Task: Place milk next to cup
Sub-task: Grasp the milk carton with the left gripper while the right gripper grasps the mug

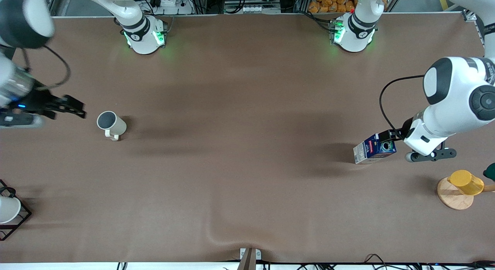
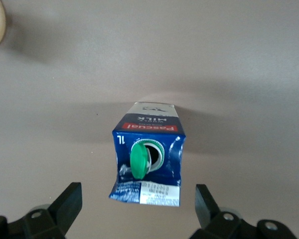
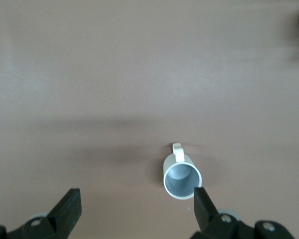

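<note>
- Your milk stands on the counter toward the left arm's end, well apart from the cup. The carton's blue top, red band and green cap show clearly in the left wrist view.
- Your left claw sits just above the milk with its fingers spread wide. One finger lies to either side of the carton top, and neither touches it.
- The cup stands upright on the counter toward the right arm's end, its handle turned toward the front camera.
- Your right claw hangs over the counter beside the cup, fingers wide apart and holding nothing.
- A yellow cup on a wooden disc sits near the milk, nearer the front camera.
- A white cup rests in a black wire rack at the right arm's end.
</note>
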